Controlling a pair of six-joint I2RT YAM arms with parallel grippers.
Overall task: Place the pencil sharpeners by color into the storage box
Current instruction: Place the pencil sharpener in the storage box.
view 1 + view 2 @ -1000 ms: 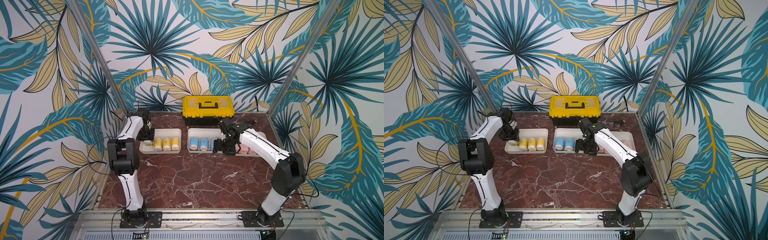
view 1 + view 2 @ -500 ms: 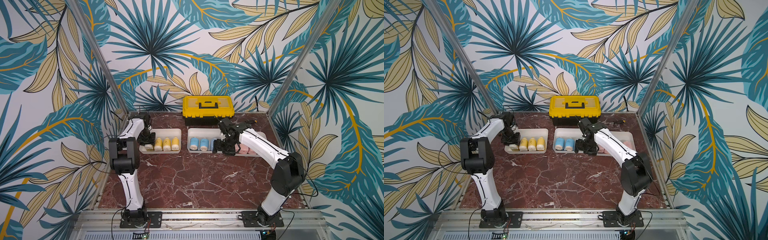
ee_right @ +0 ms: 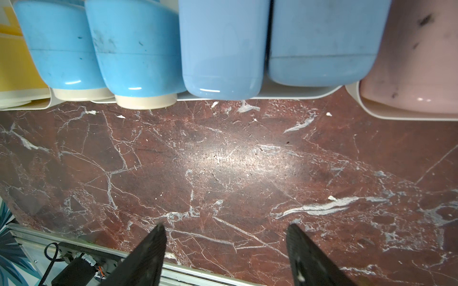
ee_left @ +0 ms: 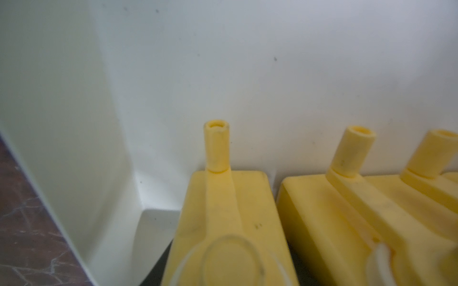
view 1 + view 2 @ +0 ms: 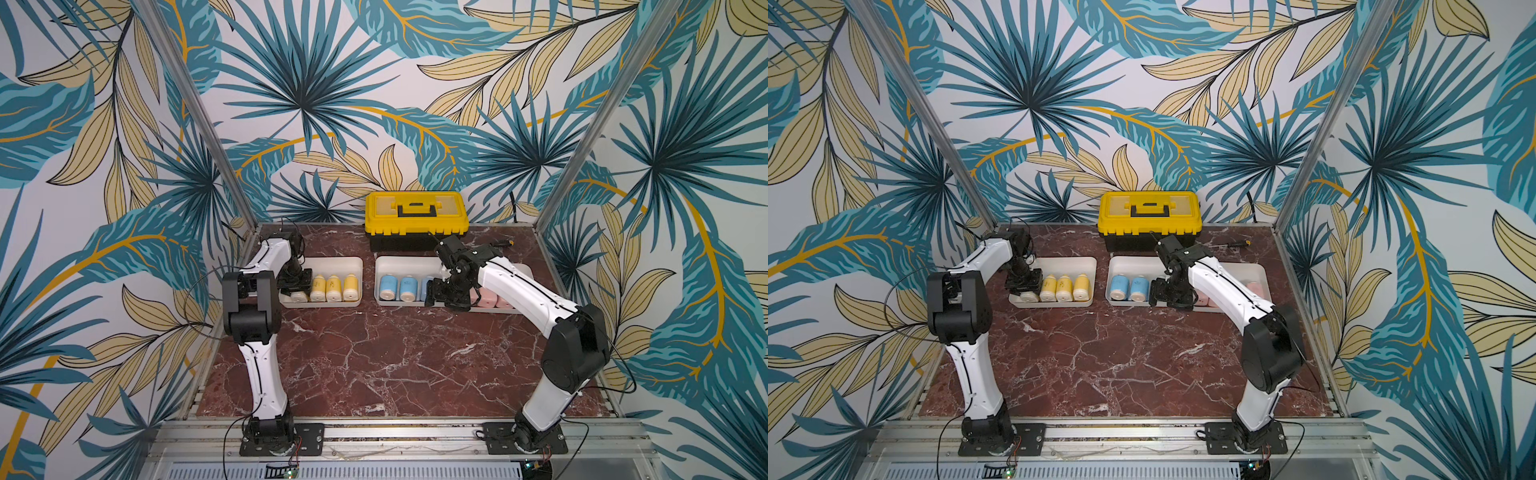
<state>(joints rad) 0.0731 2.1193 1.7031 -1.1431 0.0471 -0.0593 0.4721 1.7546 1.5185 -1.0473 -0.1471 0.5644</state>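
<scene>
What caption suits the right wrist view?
Open right gripper above marble table; four blue sharpeners sit in their white tray.

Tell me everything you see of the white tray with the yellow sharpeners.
The tray is shallow, white plastic with rounded corners, flat on the marble table beside the blue sharpeners' tray. Four yellow sharpeners lie side by side along its front edge, necks pointing back. The left gripper hangs over the leftmost one.

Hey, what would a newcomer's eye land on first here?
The bold leaf wallpaper all round, then the yellow toolbox at the back of the table. In front, white trays hold sharpeners sorted yellow, blue, pink; the left gripper hangs over a fourth yellow sharpener.
</scene>
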